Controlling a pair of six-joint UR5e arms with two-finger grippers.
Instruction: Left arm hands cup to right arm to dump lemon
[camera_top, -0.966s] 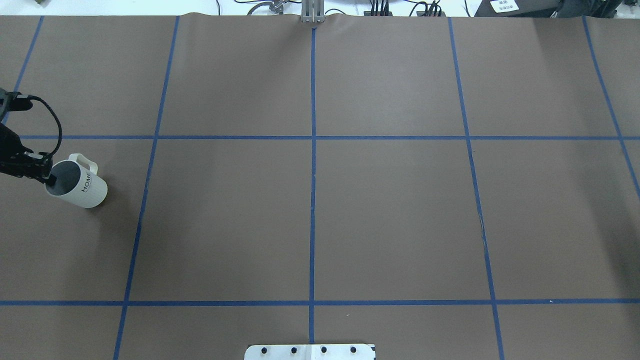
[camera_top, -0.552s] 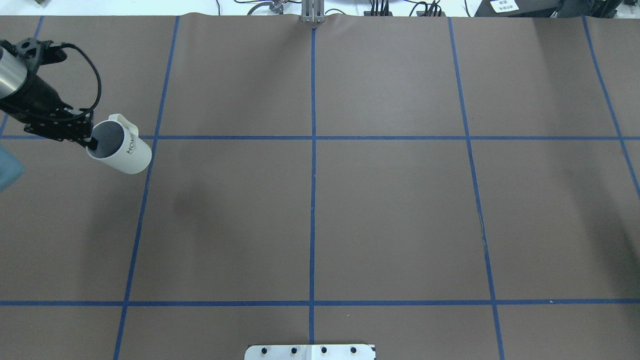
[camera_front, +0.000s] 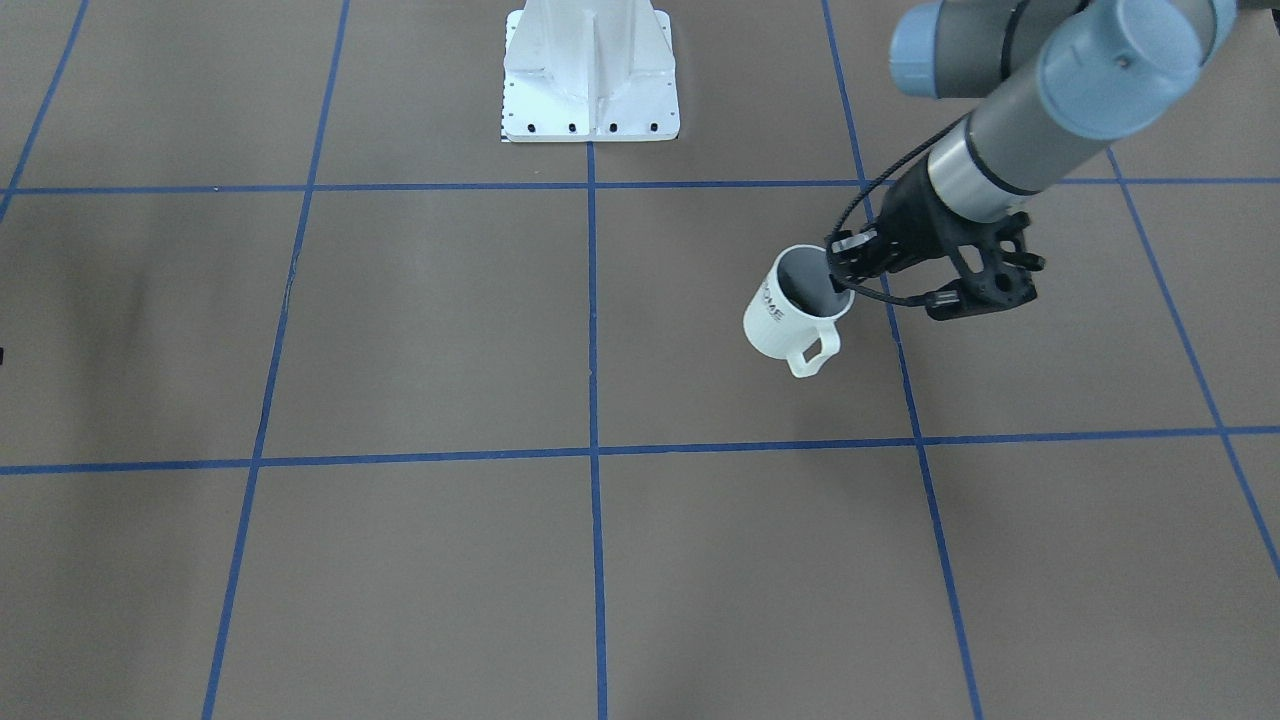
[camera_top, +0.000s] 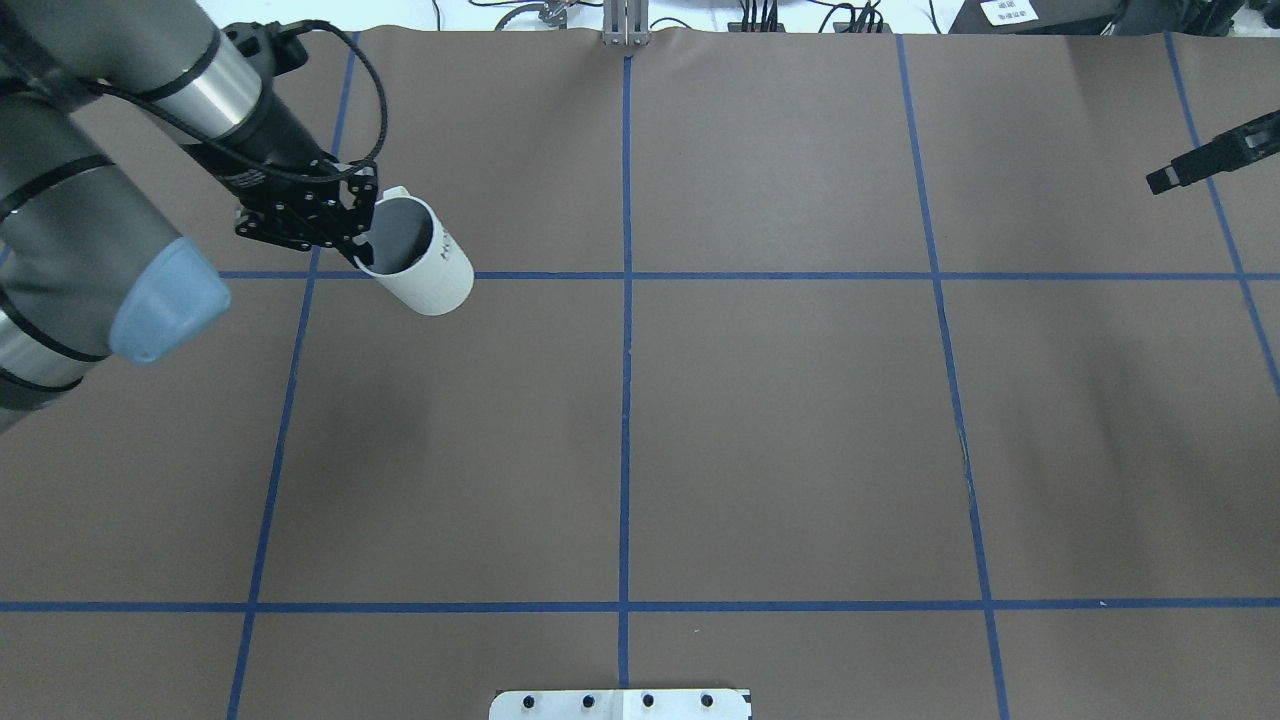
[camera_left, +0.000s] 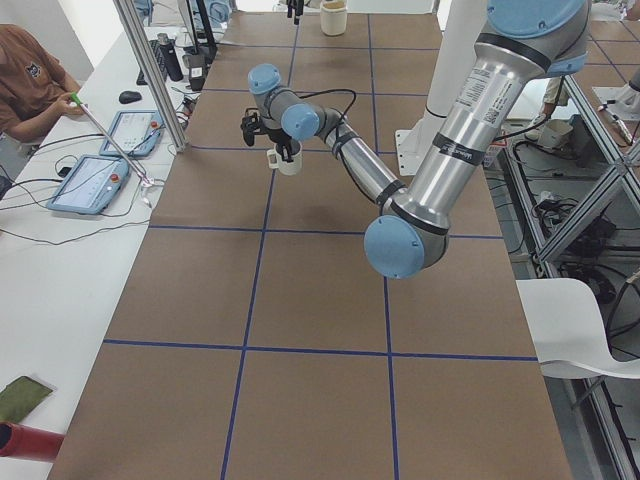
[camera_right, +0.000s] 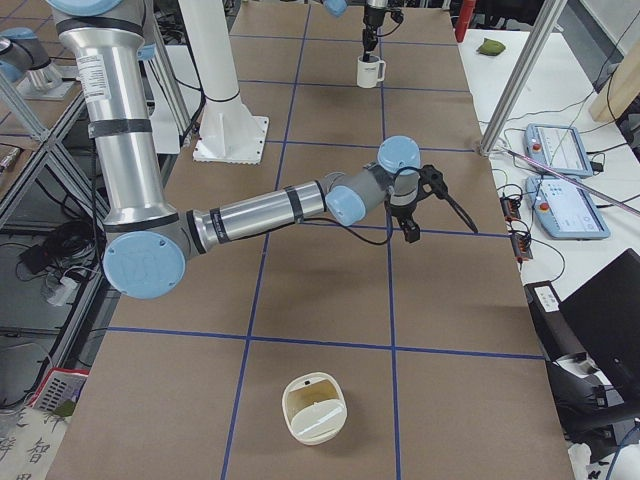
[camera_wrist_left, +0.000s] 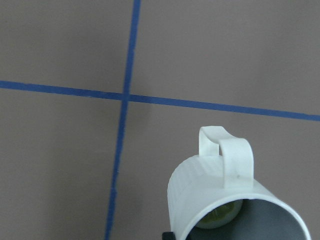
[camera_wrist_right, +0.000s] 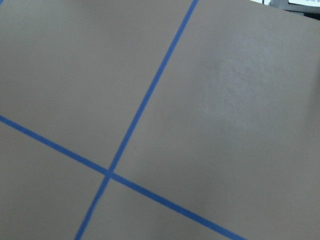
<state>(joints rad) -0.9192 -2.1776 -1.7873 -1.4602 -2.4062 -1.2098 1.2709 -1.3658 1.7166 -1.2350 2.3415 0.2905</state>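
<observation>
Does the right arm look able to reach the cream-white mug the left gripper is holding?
Probably yes. Nothing stands on the brown table between the right gripper and the cream-white mug, and the left gripper pinches only the rim, leaving body and handle free.

Brown table (camera_top: 800, 430), blue tape grid (camera_top: 625, 420)

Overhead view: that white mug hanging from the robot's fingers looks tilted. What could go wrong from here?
1. The cream-white ceramic mug hangs tilted, pinched only at its rim by the left arm's fingers; it might slip or swing.
2. The yellow-green lemon slice lies loose inside; more tilt could spill it early.
3. The right arm's fingers are far across the table, so the carry looks long.
</observation>
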